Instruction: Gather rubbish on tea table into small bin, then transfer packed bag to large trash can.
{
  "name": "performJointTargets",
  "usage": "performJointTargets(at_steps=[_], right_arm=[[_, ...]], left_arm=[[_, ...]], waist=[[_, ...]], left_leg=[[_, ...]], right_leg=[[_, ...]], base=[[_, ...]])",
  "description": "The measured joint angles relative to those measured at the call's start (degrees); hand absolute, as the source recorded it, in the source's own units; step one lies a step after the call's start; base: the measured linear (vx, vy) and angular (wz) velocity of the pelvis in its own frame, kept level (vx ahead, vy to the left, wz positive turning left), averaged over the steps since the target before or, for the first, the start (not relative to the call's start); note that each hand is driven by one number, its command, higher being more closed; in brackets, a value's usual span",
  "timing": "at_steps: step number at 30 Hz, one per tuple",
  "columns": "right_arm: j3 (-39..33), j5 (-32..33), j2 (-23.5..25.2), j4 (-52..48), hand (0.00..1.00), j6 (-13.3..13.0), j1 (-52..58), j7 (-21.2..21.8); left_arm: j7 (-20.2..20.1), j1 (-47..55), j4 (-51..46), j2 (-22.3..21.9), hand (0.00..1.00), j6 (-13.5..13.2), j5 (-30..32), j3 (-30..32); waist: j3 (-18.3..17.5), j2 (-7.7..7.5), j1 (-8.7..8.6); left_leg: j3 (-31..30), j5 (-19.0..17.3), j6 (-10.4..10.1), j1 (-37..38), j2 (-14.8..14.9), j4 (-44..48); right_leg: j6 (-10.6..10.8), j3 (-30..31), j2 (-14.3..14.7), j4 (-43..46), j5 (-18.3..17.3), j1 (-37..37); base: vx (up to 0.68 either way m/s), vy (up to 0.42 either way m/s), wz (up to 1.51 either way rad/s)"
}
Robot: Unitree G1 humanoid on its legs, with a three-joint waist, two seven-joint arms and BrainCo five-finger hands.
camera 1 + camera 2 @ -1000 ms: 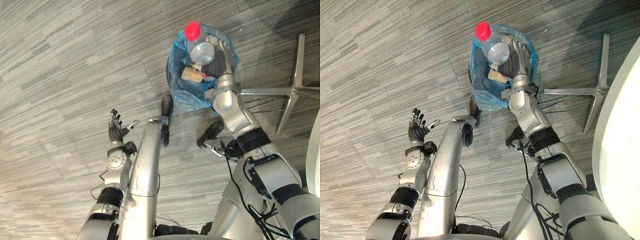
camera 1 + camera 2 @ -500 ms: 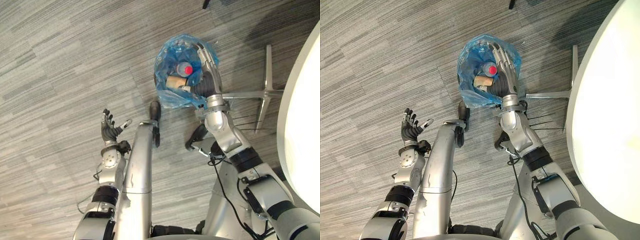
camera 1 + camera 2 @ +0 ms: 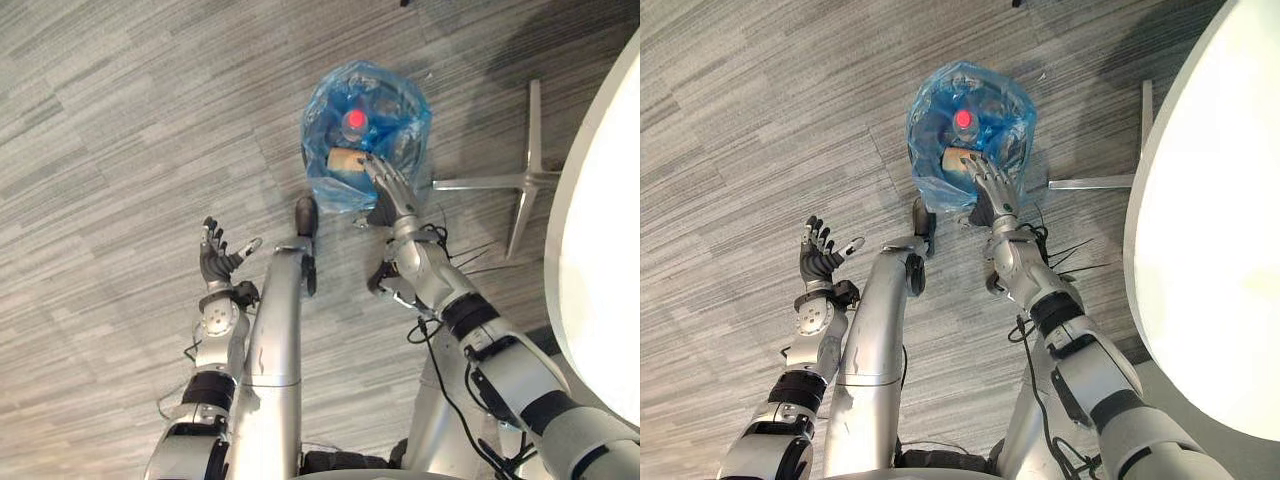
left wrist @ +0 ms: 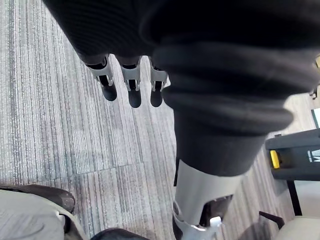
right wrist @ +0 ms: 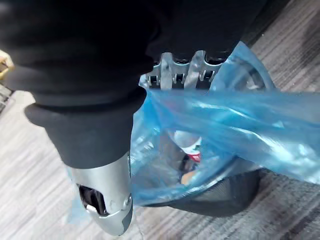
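Right hand [image 3: 388, 192] sits at the near rim of the small dark bin [image 5: 235, 192]. Its fingers [image 5: 180, 75] are straight and spread, laid on the thin translucent blue plastic bag [image 3: 400, 110] lining the bin. In the wrist view the tips slip behind the film, but there's no curl and nothing clamped. Bag is seated in the bin, mouth open, film draped over the rim. Inside the bin: a clear plastic bottle with a red cap [image 3: 354, 120] and a tan roll-like piece [image 3: 342, 159] on the hand's side. Left hand [image 3: 218, 262] is well to the left of the bin over grey floor, fingers apart, empty. Round white table [image 3: 600, 260] and silver star-shaped chair base [image 3: 525, 180] are right of the bin. Handling guess: the bag is soft and slick with a light load, the film likely tears if fingertips snag it, and the bottle could roll out if the bag tips. Grab the loose rim film, bunch it into a neck above the rubbish, then lift straight up.
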Motion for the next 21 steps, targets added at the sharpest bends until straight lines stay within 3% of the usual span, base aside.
performJointTargets(at_steps=[5, 10, 21], right_arm=[[1.1, 0.06, -0.68, 2.23, 1.0, -0.19, -1.46, 1.61], [0.97, 4.03, -0.7, 2.51, 1.0, -1.09, -2.63, 1.52], [-0.83, 6.76, -0.79, -8.48, 1.0, -1.54, 0.87, 1.61]], left_arm=[[-0.12, -1.81, 1.23, -0.41, 0.0, -0.01, -0.28, -1.49], [-0.11, -2.11, 1.55, -0.41, 0.0, -0.01, -0.32, -1.52], [-0.15, -2.13, 1.54, -0.52, 0.0, 0.46, 0.04, -1.33]], waist=[[0.01, 0.0, 1.2], [0.01, 0.0, 1.25], [-0.02, 0.05, 1.18]], left_leg=[[-0.76, 0.36, -0.83, -1.46, -0.87, 0.01], [-0.77, 0.35, -0.78, -1.86, -0.87, 0.0], [-1.07, 0.96, -0.46, -0.37, -0.87, 0.15]], right_leg=[[-0.1, 0.62, -0.19, 1.3, -0.51, -1.67], [0.64, 0.63, -0.23, 1.42, -0.96, -1.95], [0.3, 0.13, -0.28, 1.44, -0.77, 0.29]], base=[[-0.04, 0.009, 0.14], [-0.06, 0.022, 0.03], [-0.04, 0.025, 0.02]])
